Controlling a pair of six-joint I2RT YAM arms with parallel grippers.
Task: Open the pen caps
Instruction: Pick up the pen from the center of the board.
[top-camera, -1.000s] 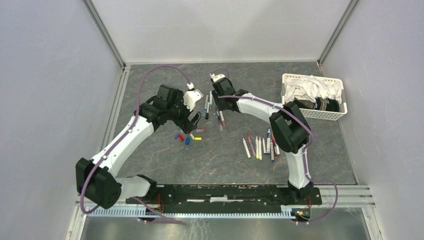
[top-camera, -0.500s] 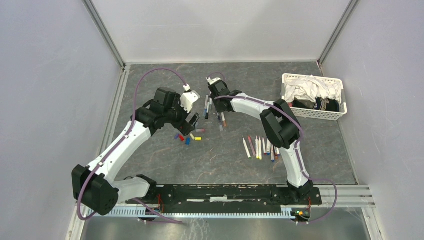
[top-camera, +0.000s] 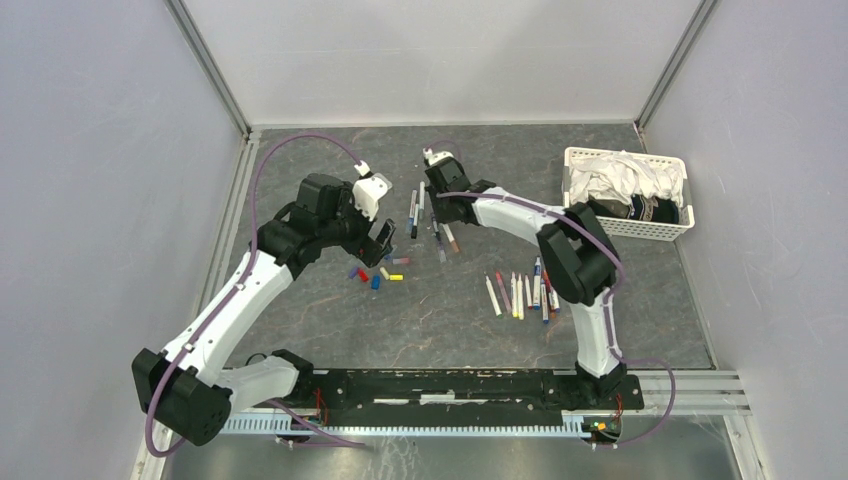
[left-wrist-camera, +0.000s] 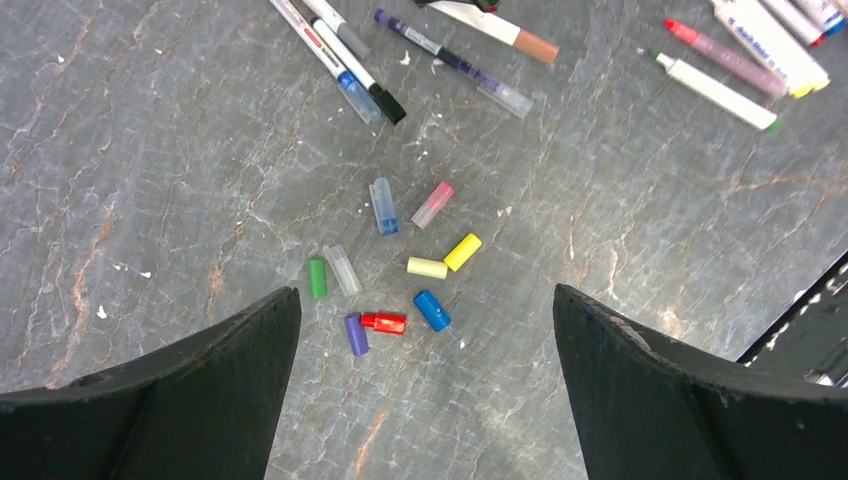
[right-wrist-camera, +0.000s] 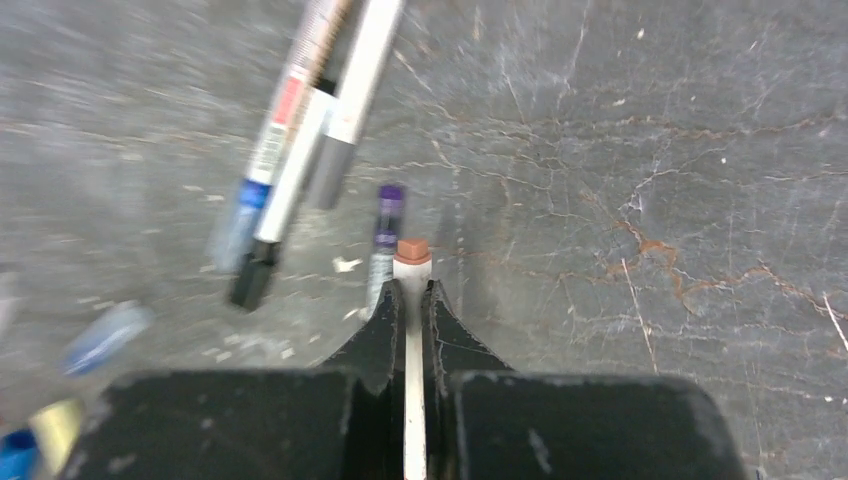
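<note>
Nine stubby plastic pen caps (left-wrist-camera: 427, 267) in mixed colours lie clustered on the dark grey veined tabletop (left-wrist-camera: 150, 150) beneath the left gripper (left-wrist-camera: 425, 295), whose jaws stand wide apart, while the right gripper (right-wrist-camera: 411, 295) is clamped on a slim white-barrelled pen (right-wrist-camera: 411, 262) with a brown end.

- Caps (top-camera: 378, 272) lie scattered in 1 loose cluster on the table (top-camera: 440, 330), left of centre, with the left gripper (top-camera: 385, 238) hovering over them.
- Behind the cluster, a few pens (top-camera: 416, 208) lie side by side.
- The right gripper (top-camera: 447, 215) is at that bunch's right edge, 1 pen (right-wrist-camera: 411, 255) between its fingers.
- A row of pens (top-camera: 520, 293) lies nearer, right of centre.
- The basket (top-camera: 655, 230) is in the far right corner, with cloths (top-camera: 620, 175) in it.
</note>
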